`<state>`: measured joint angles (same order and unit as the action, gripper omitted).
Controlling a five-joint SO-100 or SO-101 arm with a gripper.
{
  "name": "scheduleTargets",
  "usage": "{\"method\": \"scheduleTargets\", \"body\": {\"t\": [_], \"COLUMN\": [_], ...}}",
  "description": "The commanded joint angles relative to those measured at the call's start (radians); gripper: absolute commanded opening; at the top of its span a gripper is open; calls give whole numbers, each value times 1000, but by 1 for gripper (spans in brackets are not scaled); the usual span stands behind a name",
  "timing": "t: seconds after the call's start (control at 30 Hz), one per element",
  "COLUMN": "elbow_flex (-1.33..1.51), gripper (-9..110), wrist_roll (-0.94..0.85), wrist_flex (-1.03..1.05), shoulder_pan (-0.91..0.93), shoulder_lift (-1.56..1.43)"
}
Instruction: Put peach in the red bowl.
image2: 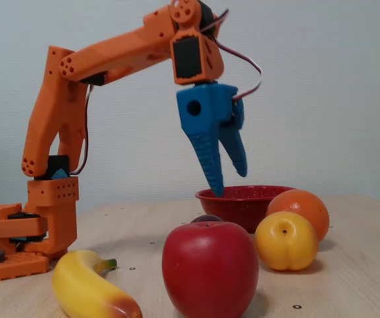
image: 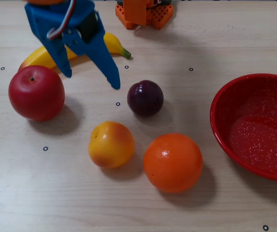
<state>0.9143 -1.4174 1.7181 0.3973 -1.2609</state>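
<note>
The peach (image: 111,144), yellow-orange with a reddish blush, lies on the table in front of the middle; it also shows at the right in the side fixed view (image2: 286,240). The red bowl (image: 259,135) stands empty at the right edge; its wall (image2: 243,209) shows behind the fruit in the side view. My blue gripper (image: 91,79) is open and empty. It hangs well above the table (image2: 228,182), behind and to the left of the peach, with its fingers pointing down.
A red apple (image: 36,92) lies at the left, with a banana (image: 44,56) behind it under the gripper. A dark plum (image: 145,98) lies behind the peach and a large orange (image: 172,162) just right of it. The orange arm base (image: 143,12) stands at the back.
</note>
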Motion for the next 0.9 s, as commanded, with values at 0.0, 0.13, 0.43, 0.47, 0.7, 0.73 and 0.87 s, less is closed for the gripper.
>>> {"method": "scheduleTargets", "body": {"t": [0.0, 0.13, 0.43, 0.47, 0.7, 0.73, 0.87], "elbow_flex": [-89, -94, -176, -178, -186, -186, -189], "gripper": [40, 40, 42, 42, 44, 44, 44], "wrist_roll": [5, 35, 123, 127, 140, 141, 173], "wrist_flex": [-67, -118, -72, -66, -78, -86, -109], "shoulder_pan": [35, 37, 17, 12, -34, -38, -58], "shoulder_lift": [-38, -6, 83, 86, 101, 103, 107]}}
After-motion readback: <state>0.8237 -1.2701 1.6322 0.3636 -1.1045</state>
